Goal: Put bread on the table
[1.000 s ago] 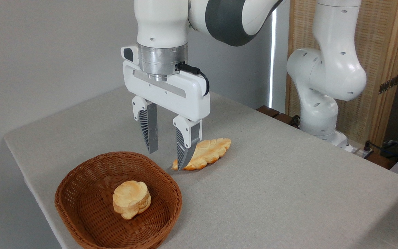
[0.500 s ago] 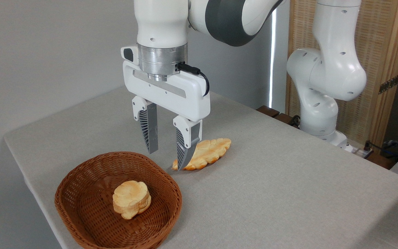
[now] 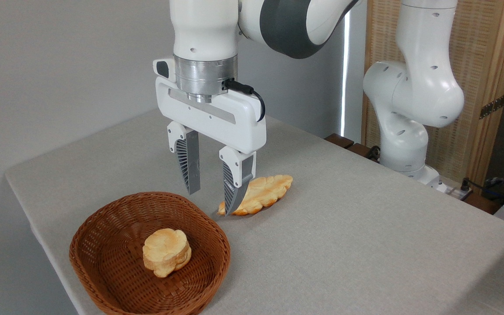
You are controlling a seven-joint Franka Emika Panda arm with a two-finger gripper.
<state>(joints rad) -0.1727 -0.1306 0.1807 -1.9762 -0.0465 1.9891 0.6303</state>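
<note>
Glossy white arm [image 3: 409,87], grey joint bands, black cable [image 3: 252,94], ribbed grey jaws

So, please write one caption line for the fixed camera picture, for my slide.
Open gripper hangs above the table, between a wicker basket holding the round bread and a leaf-shaped bread on the cloth.

2 breads: 1 bun [image 3: 166,252], 1 flat loaf [image 3: 264,193]; 1 basket [image 3: 103,232]; 1 gripper [image 3: 212,202]

The white arm reaches down from above with its wrist vertical, the hand [image 3: 212,202] pointing straight down, its two grey ribbed fingers [image 3: 189,168] spread apart and holding nothing.
</note>
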